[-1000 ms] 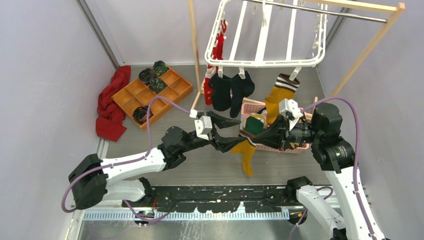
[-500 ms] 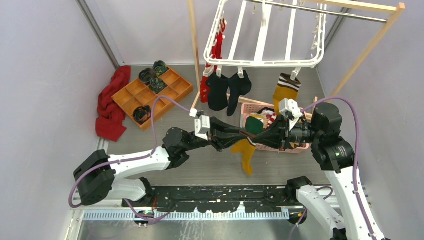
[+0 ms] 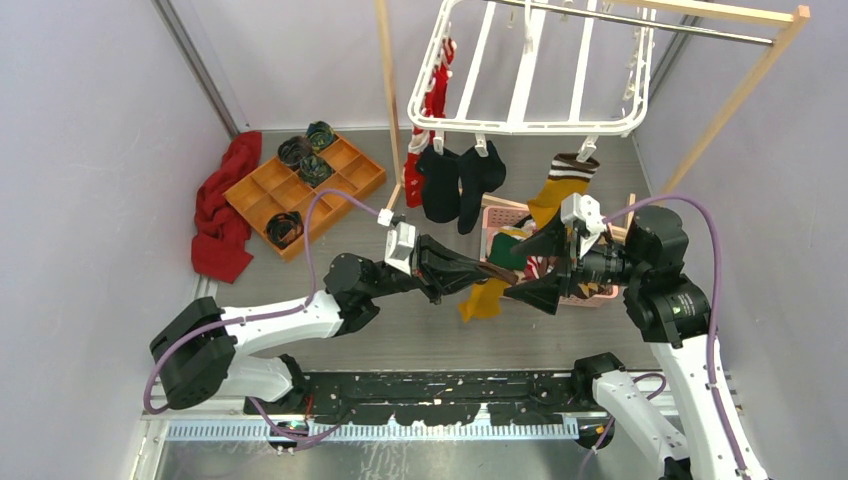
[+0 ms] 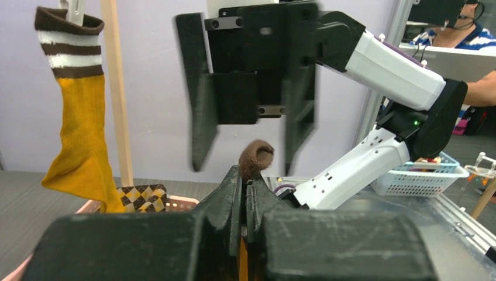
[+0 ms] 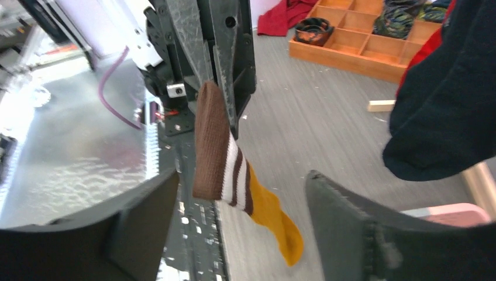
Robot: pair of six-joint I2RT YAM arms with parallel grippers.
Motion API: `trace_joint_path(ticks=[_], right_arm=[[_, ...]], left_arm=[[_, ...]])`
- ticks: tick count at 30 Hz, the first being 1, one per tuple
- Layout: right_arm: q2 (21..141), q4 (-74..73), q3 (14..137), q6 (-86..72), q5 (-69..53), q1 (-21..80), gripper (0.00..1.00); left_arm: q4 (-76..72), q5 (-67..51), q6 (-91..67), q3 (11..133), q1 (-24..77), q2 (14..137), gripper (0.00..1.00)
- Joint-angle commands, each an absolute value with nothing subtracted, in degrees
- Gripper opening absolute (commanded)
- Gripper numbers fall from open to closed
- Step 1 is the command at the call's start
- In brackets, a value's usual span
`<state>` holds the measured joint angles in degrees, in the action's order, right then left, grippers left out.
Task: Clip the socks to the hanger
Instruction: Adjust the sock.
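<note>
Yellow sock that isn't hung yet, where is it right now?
The sock hangs mid-air, centre of the top view, cuff pinched in the left gripper, the open right gripper facing it.

The sock [image 5: 225, 170] is soft knit cloth (ribs show on the cuff); the hanger [image 3: 521, 128] is smooth, glossy white plastic; the left gripper [image 4: 244, 177] is matt black plastic, scuffed.
</note>
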<state>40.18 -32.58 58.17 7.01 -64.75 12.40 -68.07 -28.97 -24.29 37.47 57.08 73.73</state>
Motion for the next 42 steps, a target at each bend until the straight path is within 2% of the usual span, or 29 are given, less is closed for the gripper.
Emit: trace_joint_path(ticks=[1,3,10,16,31,35,39,42], right_arm=[[38.90,-33.09,60.84,11.18,-61.66,12.12,0.93],[38.76,-33.75,61.16,13.86,-62.31,12.17,0.96],[39.12,-32.38,61.17,18.14,-61.60,12.22,0.94],[39.57,-30.60,60.83,20.46,-57.90,13.18,0.85],[38.57,-21.88,60.45,16.89,-46.89,14.42,0.50],[38.71,-22.71,60.46,16.36,-48.42,14.46,0.36],[39.38,-24.89,60.83,16.27,-52.85,14.43,0.35],[40.52,-27.96,61.64,17.62,-55.40,14.45,0.41]], left_arm=[[-67.61,-25.59,-29.16,38.80,56.16,71.78,0.00],[-63.48,-24.19,-30.21,39.36,56.16,70.75,0.00],[-53.57,-21.32,-33.15,42.73,56.16,69.55,0.00],[-51.55,-21.39,-35.79,45.30,56.16,70.93,0.00],[-48.96,-24.11,-36.40,47.53,56.12,72.86,0.00],[-49.20,-24.34,-36.23,47.46,55.99,72.53,0.00],[-49.61,-24.56,-36.23,47.38,55.81,72.33,0.00],[-50.10,-25.15,-36.21,47.29,55.74,72.49,0.00]])
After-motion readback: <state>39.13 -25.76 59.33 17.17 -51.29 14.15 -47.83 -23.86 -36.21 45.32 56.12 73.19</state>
